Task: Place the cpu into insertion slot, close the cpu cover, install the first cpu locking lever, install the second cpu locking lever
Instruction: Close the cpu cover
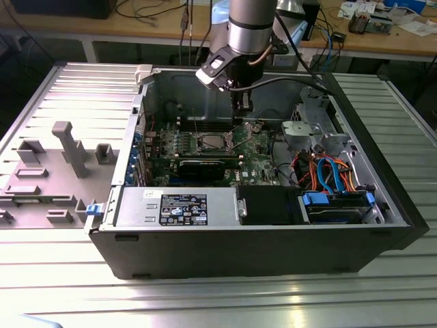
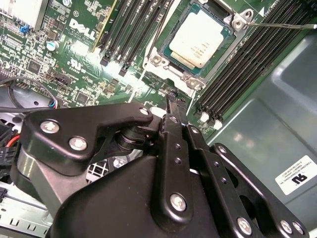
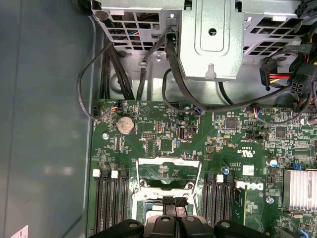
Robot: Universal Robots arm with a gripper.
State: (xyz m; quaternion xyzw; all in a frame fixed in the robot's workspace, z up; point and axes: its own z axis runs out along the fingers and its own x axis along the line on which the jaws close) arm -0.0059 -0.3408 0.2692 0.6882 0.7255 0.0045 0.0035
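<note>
Clenched, with its fingers drawn together, the black metal gripper (image 1: 240, 117) is seen low inside the open black computer case (image 1: 273, 253), just beside the insertion slot on the exterior view's right of it. Nothing is pinched between the fingers.

The small flat square cpu (image 2: 200, 38) is seated in the square, metal-rimmed insertion slot (image 2: 158, 59) on the green motherboard (image 3: 237, 144). It lies level, with its dull silver-grey top turned upward. Being square, it has no long axis, and its edges are lined up with the slot's rim and with the long black memory slots (image 2: 237, 64) that flank the insertion slot on two sides. A narrow band of its darker base is visible around the metal top, and faint print is carried on that top.

The thin square metal cpu cover (image 3: 168, 163) is swung open and is not laid over the cpu. It is raised from the edge of the insertion slot that faces the grey metal drive cage (image 3: 210, 39), and green board is seen through its large opening. A thin metal locking lever (image 2: 282, 25) is stretched outward from one corner of the insertion slot, across the memory slots.

In the first wrist view the gripper (image 3: 174, 203) is placed over the insertion slot, close to the open cover. The case is carried on a ridged metal desk (image 1: 205, 301).
</note>
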